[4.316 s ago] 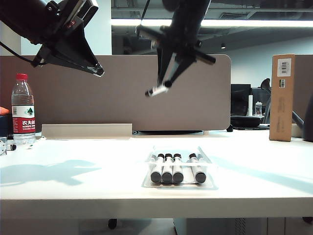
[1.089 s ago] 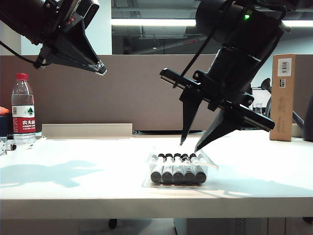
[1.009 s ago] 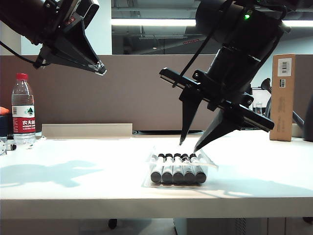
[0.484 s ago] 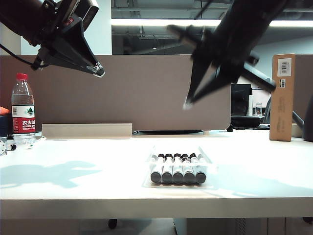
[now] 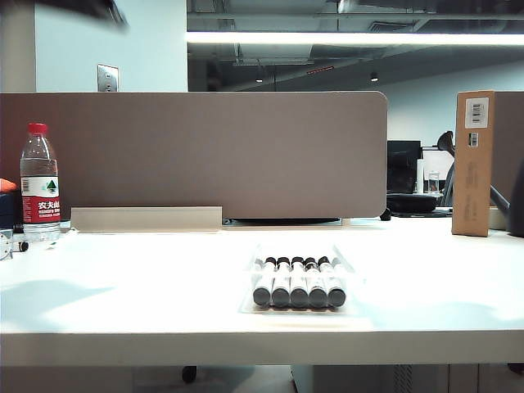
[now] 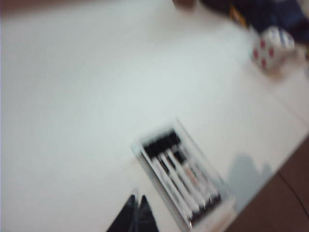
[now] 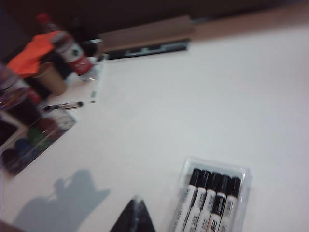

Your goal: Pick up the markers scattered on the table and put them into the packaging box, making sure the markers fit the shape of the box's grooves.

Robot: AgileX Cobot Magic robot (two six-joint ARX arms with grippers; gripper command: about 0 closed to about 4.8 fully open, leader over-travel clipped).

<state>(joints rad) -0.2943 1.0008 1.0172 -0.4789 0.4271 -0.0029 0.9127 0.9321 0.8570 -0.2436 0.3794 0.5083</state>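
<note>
The wrist views show the left gripper (image 6: 136, 216) and right gripper (image 7: 133, 216), each pressed together and empty, high above the table (image 5: 123, 286), beside the packaging box (image 5: 299, 307) holding five markers (image 5: 299, 282), one water bottle (image 5: 38, 184) far off.

The right arm is out of the exterior view. Only the dark tips of the left gripper (image 6: 136, 212) and right gripper (image 7: 133, 216) show, cut off at the edge. The marker (image 6: 182, 178) labels are blurred.

5 markers (image 5: 299, 283), 1 packaging box (image 5: 352, 309)
</note>
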